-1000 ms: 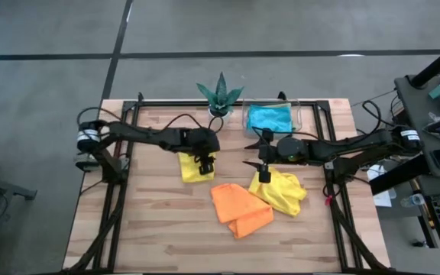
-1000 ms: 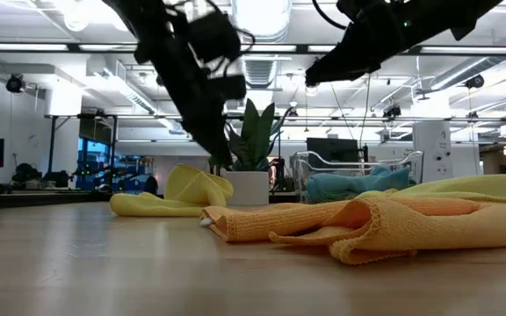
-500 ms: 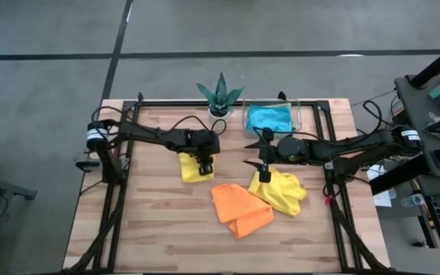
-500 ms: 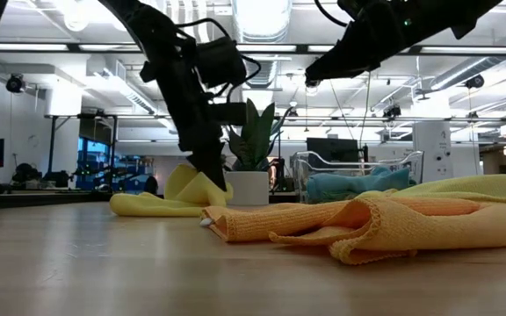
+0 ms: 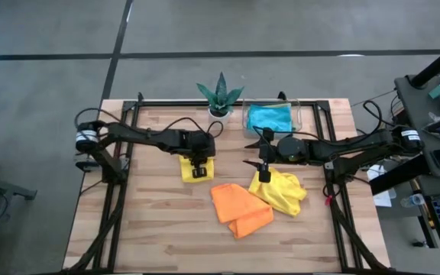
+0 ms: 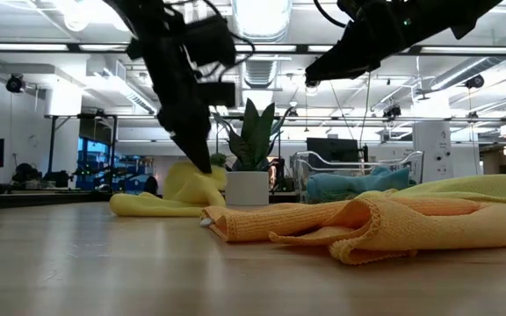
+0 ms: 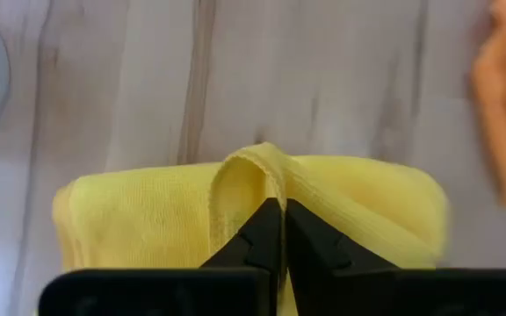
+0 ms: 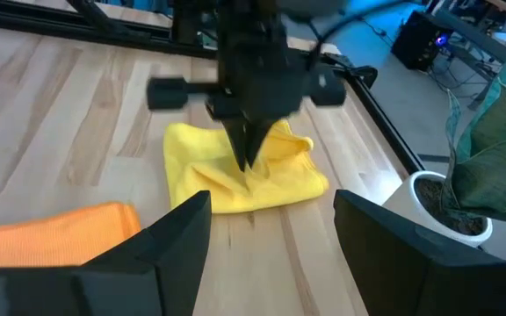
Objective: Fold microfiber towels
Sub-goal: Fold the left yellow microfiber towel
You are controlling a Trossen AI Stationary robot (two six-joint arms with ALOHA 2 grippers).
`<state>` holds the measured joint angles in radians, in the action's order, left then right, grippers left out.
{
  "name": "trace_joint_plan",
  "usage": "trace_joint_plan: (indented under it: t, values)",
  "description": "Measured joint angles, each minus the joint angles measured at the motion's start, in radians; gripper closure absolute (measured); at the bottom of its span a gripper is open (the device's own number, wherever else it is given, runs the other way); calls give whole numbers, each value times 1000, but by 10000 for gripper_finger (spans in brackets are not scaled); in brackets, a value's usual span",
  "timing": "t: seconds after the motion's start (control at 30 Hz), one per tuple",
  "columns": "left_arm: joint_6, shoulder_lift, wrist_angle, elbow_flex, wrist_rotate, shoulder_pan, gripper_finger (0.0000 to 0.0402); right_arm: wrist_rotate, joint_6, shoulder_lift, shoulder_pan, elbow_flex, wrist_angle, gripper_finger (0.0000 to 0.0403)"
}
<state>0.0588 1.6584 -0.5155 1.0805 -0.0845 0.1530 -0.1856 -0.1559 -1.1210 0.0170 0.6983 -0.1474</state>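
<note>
high: left hand (image 5: 198, 171) on yellow towel (image 5: 192, 168), counter (image 5: 151, 221) centre-left; right hand (image 5: 264, 169) spread wide over second yellow towel (image 5: 285, 192) | left wrist: fingertips (image 7: 266, 230) pinched on yellow fold | right wrist: fingers (image 8: 176, 230) wide apart

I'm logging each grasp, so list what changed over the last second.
The left gripper came down and shut on the yellow towel by the plant, pinching up a fold. The right gripper stayed open above the table; the orange towel and the other yellow towel did not move.
</note>
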Motion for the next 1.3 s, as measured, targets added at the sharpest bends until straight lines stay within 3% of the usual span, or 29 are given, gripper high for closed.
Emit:
trace_joint_plan:
  t: [0.3,0.43,0.57,0.67,1.03,1.3]
  values:
    - [-18,-165,-221,-8,2,-86,401,0,38,0,0,0,1,172]
    - [-108,-189,-340,-17,2,-106,401,0,52,-5,0,0,4,172]
    - [-131,-193,-347,-58,21,-131,395,0,52,-12,0,0,4,172]
    - [-135,-187,-330,-87,31,-143,368,0,52,-14,0,0,5,172]
    - [-229,-209,-412,-117,69,-176,210,1,99,-14,0,0,1,172]
    - [-394,-288,-406,-130,51,-243,197,10,131,-96,-1,0,-46,172]
